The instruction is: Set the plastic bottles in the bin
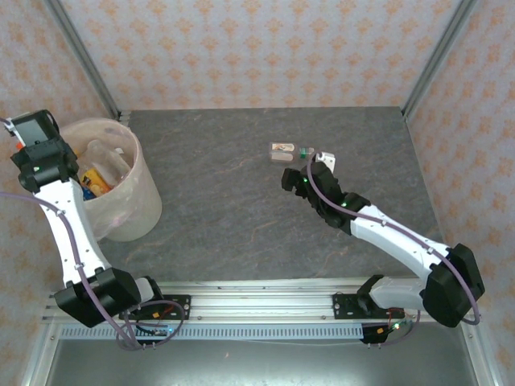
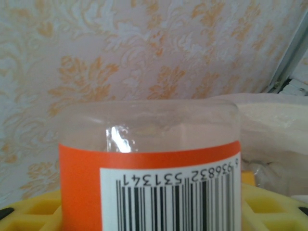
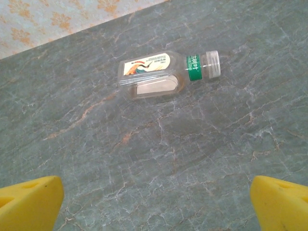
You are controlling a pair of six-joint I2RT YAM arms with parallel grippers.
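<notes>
Evidently split between two jobs. On the left, grips an orange-labelled bottle (image 2: 149, 159) between the left fingers (image 2: 33, 211), clamped on either side of the barcode (image 2: 173, 197), with the clear end pointing away past the fingertips. Looks squeezed firmly rather than loosely cradled, presumably to carry it without slipping. Viewed from above, hangs over the far-left rim of the bin (image 1: 137, 205), to the left of several bottles (image 1: 103, 169) heaped inside. Probably held that high to let the bottle fall cleanly in rather than strike the wall. Shows a pale translucent edge beyond the fingertips and to their right in the left wrist view, likely that same rim. On the right, holds the right fingers (image 3: 29, 199) wide apart, gripping nothing, tips well above the bench (image 3: 144, 159). Faces a clear flat bottle (image 3: 163, 72) with a green neck band and white cap, ahead of the tips and roughly centred between them. Lying on its side, well apart from both pads, cap toward the right-hand finger. Seems opened that wide in order to straddle the body. Judged so: one bottle ready for release, one left on the bench to fetch. Calls for a forward reach and a descent before closing. Risks nudging the bottle aside should one pad touch first.
</notes>
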